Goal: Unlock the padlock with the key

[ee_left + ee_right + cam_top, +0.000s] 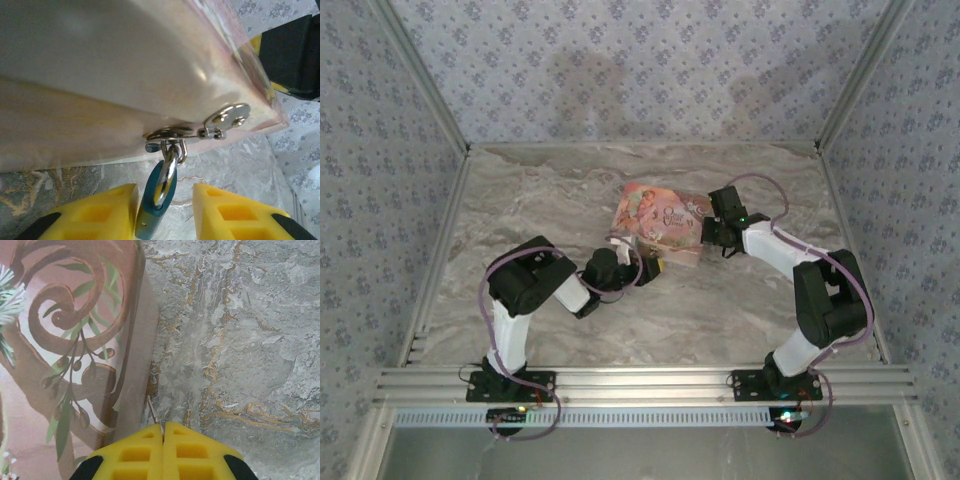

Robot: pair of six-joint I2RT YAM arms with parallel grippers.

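yellow fingers (100,212) of the left claw (165,189) sit at the bottom of the left wrist view, one on each side of the padlock (149,220). its teal body hangs edge-on between them. the left-hand finger looks to be touching it, while a strip of tabletop (235,160) shows between the body and the other finger, so the jaws stand partly apart around the lock and are not clamped on it. the silver shackle (167,172) runs up through a metal hasp (167,135) on the lower edge of a pink box (100,75). beside the hasp a round plate (229,115) is fixed to the box.

from above, the box lies near the middle of the marbled tabletop, with the left claw at its near edge and the right claw (708,236) at its right side. in the right wrist view the right claw's two yellow pads (195,452) are pressed together with no gap, just beside the box's printed side (brown scrolls, green leaves). a thin pale sliver (151,409) pokes out from the seam between the pads. it is too slight to tell what it is.
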